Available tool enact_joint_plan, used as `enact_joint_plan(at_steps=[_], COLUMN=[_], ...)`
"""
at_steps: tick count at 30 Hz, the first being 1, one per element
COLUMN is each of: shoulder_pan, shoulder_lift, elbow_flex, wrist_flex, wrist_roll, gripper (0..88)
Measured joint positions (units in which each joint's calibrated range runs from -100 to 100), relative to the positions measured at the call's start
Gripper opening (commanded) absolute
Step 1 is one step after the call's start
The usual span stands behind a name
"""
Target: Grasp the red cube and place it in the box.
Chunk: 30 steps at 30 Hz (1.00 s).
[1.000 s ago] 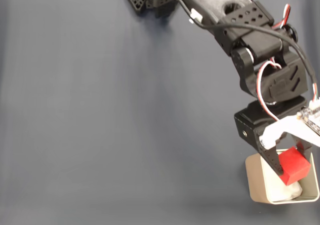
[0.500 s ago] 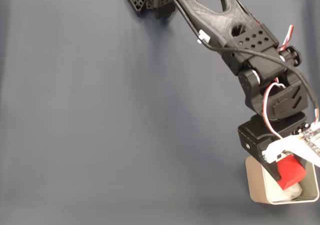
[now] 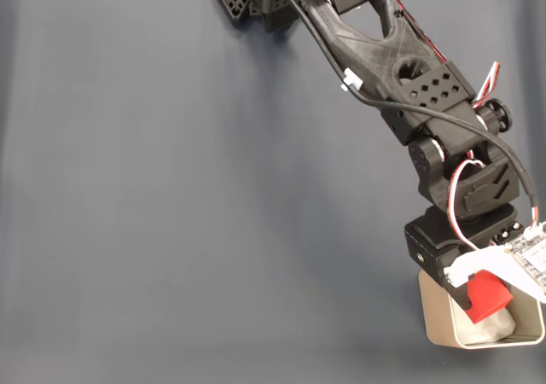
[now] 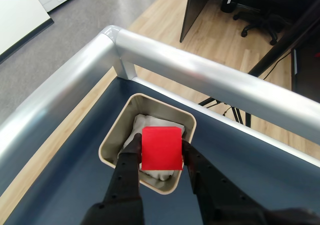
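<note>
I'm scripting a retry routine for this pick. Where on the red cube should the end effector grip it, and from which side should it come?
Grip the red cube on two opposite flat faces, coming from above, as the end effector holds it over the box. In the wrist view a finger presses each side face. The plain parallel faces likely suit flat fingers; corners would probably slip.
</note>
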Motion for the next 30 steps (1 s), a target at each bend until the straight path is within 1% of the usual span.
enact_joint_plan(at_steps=[30], shoulder_pan=[-0.67], shoulder_lift=[3.39], elbow_flex=[-2.62], wrist_flex=[-0.32], wrist_roll=[0.00], gripper=[0.0])
